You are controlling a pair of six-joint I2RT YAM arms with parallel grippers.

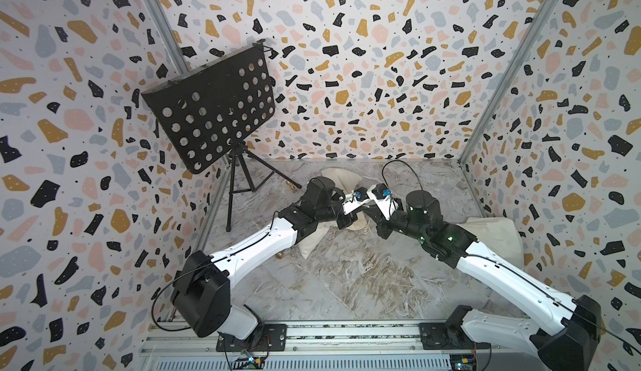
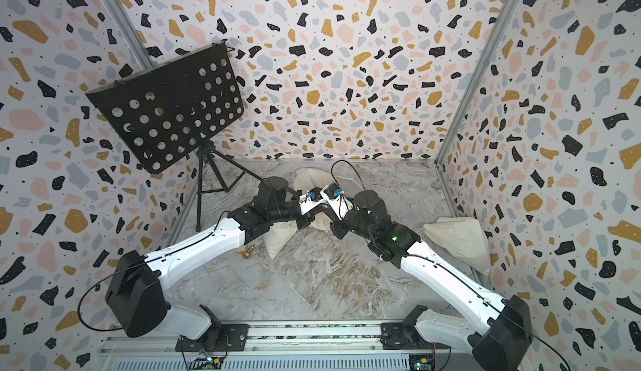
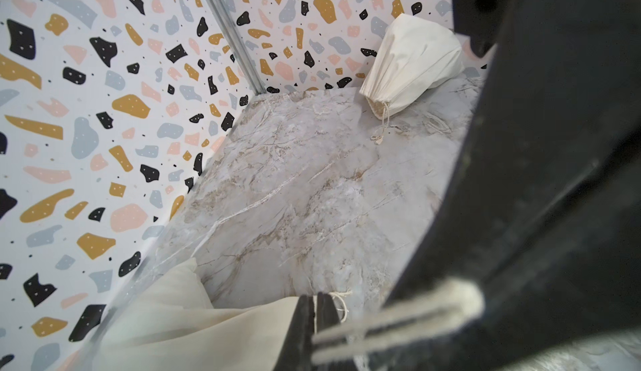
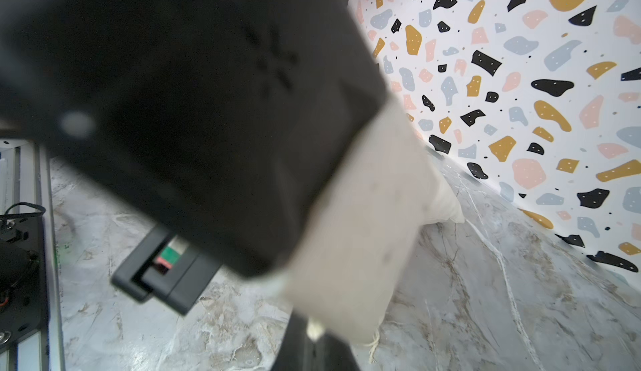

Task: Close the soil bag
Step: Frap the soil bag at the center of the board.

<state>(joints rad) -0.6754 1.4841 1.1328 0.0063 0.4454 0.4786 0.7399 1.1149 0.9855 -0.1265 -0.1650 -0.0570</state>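
left gripper [image 3: 315, 308] — jaws pressed together on the pale drawstring cord [image 3: 341, 304], at the mouth of the cream cloth drawstring bag [image 3: 208, 331]. right gripper [image 4: 312, 338] is likewise pinched tight on a white bit at that bag's gathered mouth — cord or hem, cannot tell. the bag lies mid-table on the grey marble-patterned table top [image 1: 347, 282], under both wrists. a second cream cloth sack [image 2: 458, 241] sits well apart by the right wall; a black perforated music stand [image 1: 208, 109] stands far left.

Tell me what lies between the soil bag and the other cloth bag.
Bare marble tabletop, shown in the left wrist view; the right arm crosses above.
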